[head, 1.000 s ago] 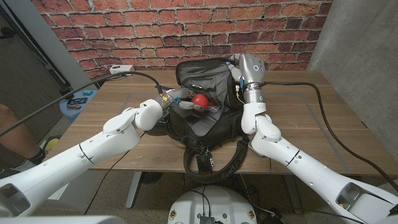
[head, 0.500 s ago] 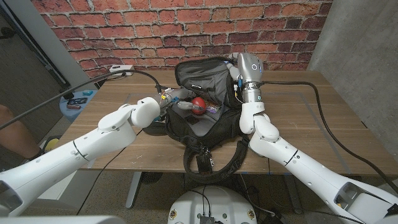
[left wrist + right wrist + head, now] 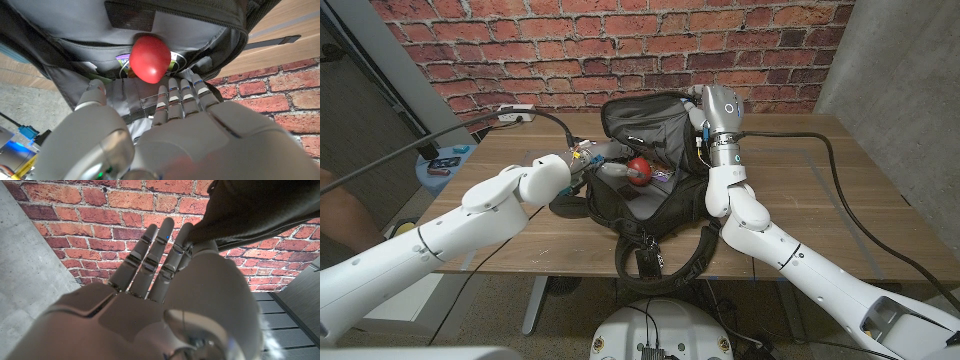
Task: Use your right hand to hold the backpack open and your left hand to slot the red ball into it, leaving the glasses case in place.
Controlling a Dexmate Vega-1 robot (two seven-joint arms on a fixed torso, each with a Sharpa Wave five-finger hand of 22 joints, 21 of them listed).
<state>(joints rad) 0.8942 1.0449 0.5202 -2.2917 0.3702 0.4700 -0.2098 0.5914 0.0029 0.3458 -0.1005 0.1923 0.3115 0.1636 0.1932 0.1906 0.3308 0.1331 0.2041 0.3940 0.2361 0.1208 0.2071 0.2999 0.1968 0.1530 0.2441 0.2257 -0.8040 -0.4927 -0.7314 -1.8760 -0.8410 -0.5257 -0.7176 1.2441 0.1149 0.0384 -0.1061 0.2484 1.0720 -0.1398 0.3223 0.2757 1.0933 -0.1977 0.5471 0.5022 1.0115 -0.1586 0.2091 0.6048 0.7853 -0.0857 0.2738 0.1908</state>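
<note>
Backpack (image 3: 650, 165) and red ball (image 3: 639, 168) meet at the bag's open mouth, where the left hand (image 3: 610, 168) has the ball just beyond its fingertips. In the left wrist view the fingers (image 3: 177, 97) reach up under the ball (image 3: 149, 58) and stop just short of it, with the thumb spread off to one side; the ball is neither gripped nor propped on the fingertips but lies loose in the bag. The ball sits against the grey lining of the backpack (image 3: 75, 30), just inside the dark zipped rim, with some small colourful items partly hidden behind it.

The right hand (image 3: 700, 105) is raised at the far right side of the bag's opening. In the right wrist view its fingers (image 3: 150, 255) stretch out nearly straight and close together, and a fold of the black backpack fabric (image 3: 260, 210) lies pinched against the thumb side of the hand (image 3: 165, 280), so the flap is held up and the mouth stays wide.

Around them, the backpack stands on the wooden table (image 3: 820, 200), its straps (image 3: 645, 250) trailing over the near edge. Thick black cables (image 3: 840, 160) cross the tabletop on both sides. A red brick wall (image 3: 570, 50) stands behind the table.
</note>
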